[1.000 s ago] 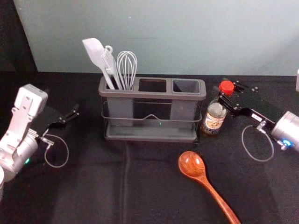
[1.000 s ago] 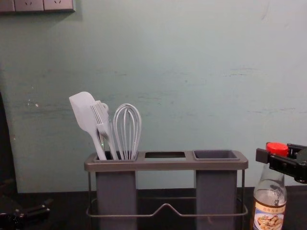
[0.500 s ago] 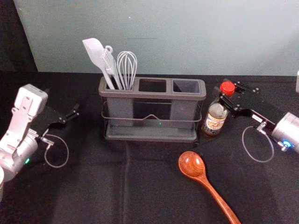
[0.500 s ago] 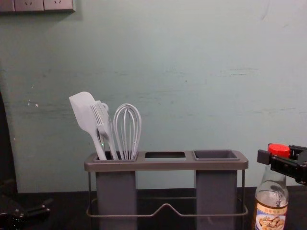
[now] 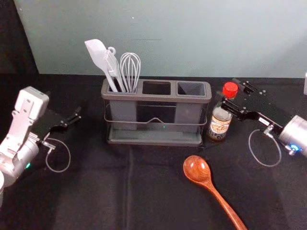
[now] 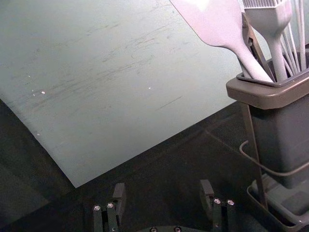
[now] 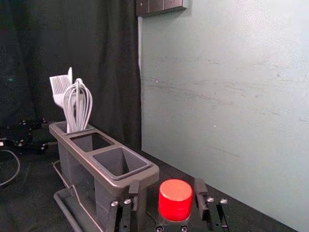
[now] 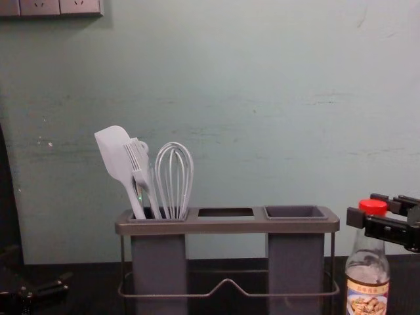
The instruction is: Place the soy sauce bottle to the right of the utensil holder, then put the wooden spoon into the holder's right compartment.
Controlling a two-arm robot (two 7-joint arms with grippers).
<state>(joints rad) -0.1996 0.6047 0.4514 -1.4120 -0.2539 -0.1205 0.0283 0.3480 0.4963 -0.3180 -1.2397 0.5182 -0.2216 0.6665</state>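
Hanging idle left of the utensil holder (image 5: 156, 97), the left gripper (image 5: 76, 114) has its fingers open. The wooden spoon (image 5: 196, 168) lies on the worktop (image 5: 96, 191) before the holder's right end. Just beside that end, the soy sauce bottle (image 5: 219, 126) is upright, the right gripper's (image 5: 229, 92) fingers open around its cap (image 5: 230, 89).

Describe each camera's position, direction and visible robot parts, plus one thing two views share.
Head: high, facing forward-down at utensil holder, spoon; both arms show.
Left wrist: left arm, facing wall beside holder; left gripper shows.
Right wrist: right arm, facing bottle, wall; right gripper shows.
Chest: low, facing forward; both grippers show.
Head and chest share whisk.
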